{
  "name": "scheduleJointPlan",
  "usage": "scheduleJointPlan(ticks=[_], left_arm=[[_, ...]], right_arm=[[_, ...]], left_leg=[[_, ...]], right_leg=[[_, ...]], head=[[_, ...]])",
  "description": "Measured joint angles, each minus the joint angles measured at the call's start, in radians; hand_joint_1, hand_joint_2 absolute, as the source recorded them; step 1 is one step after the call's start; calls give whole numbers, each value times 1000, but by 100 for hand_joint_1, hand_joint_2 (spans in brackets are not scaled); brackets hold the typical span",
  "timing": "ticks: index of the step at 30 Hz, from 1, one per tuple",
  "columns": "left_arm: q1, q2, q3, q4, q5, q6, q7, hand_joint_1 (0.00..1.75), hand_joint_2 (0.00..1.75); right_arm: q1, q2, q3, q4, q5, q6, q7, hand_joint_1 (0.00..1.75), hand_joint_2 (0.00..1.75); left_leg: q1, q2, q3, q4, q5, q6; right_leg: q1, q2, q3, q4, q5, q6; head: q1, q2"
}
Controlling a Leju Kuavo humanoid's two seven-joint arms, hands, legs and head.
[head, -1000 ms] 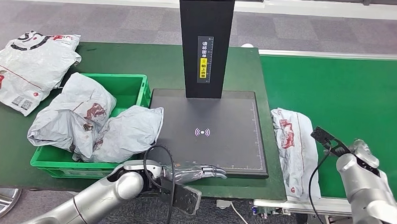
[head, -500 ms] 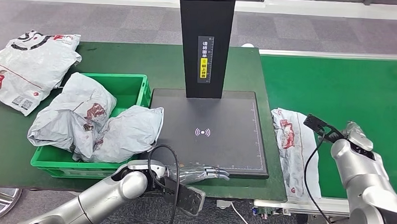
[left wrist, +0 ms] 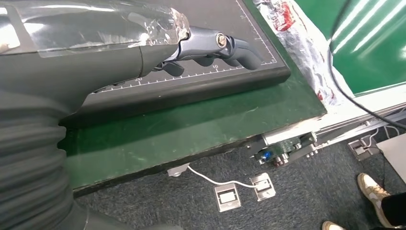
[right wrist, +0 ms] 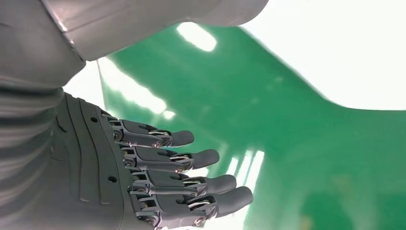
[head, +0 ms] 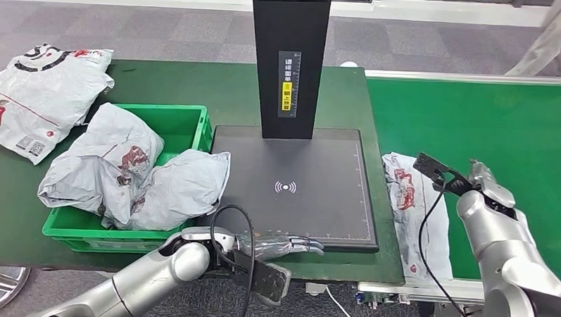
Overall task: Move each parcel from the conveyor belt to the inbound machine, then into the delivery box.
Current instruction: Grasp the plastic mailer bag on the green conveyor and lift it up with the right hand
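Note:
A grey-white parcel with red print point(head: 411, 205) lies on the left edge of the green conveyor belt point(head: 490, 123), beside the black scanner plate point(head: 298, 166) of the inbound machine; the same parcel point(left wrist: 306, 43) appears in the left wrist view. My right arm point(head: 490, 222) rises just right of the parcel. My right hand point(right wrist: 163, 177) hovers over the belt with fingers spread and nothing in it. Stretched flat, my left hand point(head: 285, 245) touches the plate's near edge and holds nothing; its fingers point(left wrist: 225, 48) lie on the plate's ruler marks.
The green delivery box point(head: 194, 124) left of the plate holds grey parcels point(head: 122, 167). Another white parcel point(head: 40, 94) lies on the table's far left. The scanner's black post point(head: 289, 60) stands behind the plate. A person's trouser leg is at the far right.
My right arm has moved forward and left, closer to the parcel on the belt. A person's trouser leg has come in at the top right. My left hand has stayed put.

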Motion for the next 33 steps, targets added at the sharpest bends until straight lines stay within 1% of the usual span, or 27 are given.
scheduleJointPlan(ticks=[3,5,7,10,13,14,15,16,20,24,25,27,30,31,33], left_arm=[[-1,-11,0,11,-30,19,8,0,175],[-5,-17,-1,22,-96,87,41,0,175],[-18,-27,-1,42,-198,221,106,0,175],[-45,-42,9,93,-377,474,200,0,175],[-50,-48,50,112,-561,749,264,0,175],[-49,-49,70,109,-609,824,278,0,175],[-49,-50,89,103,-645,873,287,0,175],[-49,-51,105,96,-670,898,294,0,175],[-27,-52,150,59,-779,952,329,0,175],[1,-55,204,1,-944,1089,367,0,175],[9,-56,217,-16,-972,1107,371,0,175],[21,-61,240,-42,-977,1090,361,0,175],[27,-73,254,-44,-896,963,324,0,175],[28,-77,254,-34,-878,935,316,0,175],[29,-86,254,-10,-867,925,307,0,175]], right_arm=[[-21,30,9,-1,-19,-20,-47,0,175],[-34,49,15,-4,-39,-33,-66,0,175],[-42,64,20,-8,-56,-41,-75,0,175],[-46,85,38,-13,-72,-44,-83,0,175],[-46,109,63,-14,-78,-41,-80,0,175],[-47,115,71,-14,-78,-40,-76,0,175],[-48,122,78,-14,-79,-39,-71,0,175],[-49,128,84,-14,-80,-39,-66,0,175],[-52,148,107,-14,-88,-40,-56,0,175],[-48,162,123,-10,-107,-39,-48,0,175],[-44,166,124,-8,-113,-39,-45,0,175],[-36,173,124,-5,-126,-39,-40,0,175],[-28,184,128,0,-141,-36,-38,0,175],[-27,187,131,1,-144,-35,-39,0,175],[-26,193,137,2,-147,-33,-40,0,175]], left_leg=[[0,-1,0,0,0,0],[0,-1,0,0,0,0],[0,-1,0,0,0,0],[1,-2,-1,0,1,0],[1,-2,-1,0,1,0],[1,-2,-1,0,1,0],[1,-2,-1,0,1,0],[1,-2,-1,0,1,0],[1,-3,-1,0,1,0],[1,-2,-1,0,0,0],[1,-2,-1,0,0,0],[1,-3,-1,0,0,0],[1,-3,-1,0,0,0],[1,-2,-1,0,1,0],[1,-2,-1,0,1,0]], right_leg=[[0,-1,0,0,0,0],[0,-1,0,0,0,0],[0,-2,0,0,0,0],[0,-2,0,0,0,0],[0,-1,0,1,0,0],[0,-2,0,1,0,0],[0,-2,0,1,0,0],[0,-2,0,1,0,0],[0,-3,0,1,-1,-1],[0,-2,-1,1,-1,-1],[0,-3,-1,1,-1,-1],[0,-3,-1,1,-1,-1],[0,-3,-1,1,-1,-1],[0,-2,-1,1,-1,-1],[0,-2,-1,1,-1,-1]], head=[[0,0],[0,0],[0,0],[0,0],[0,0],[0,0],[0,0],[0,0],[0,0],[0,0],[0,0],[0,0],[0,0],[0,0],[0,0]])
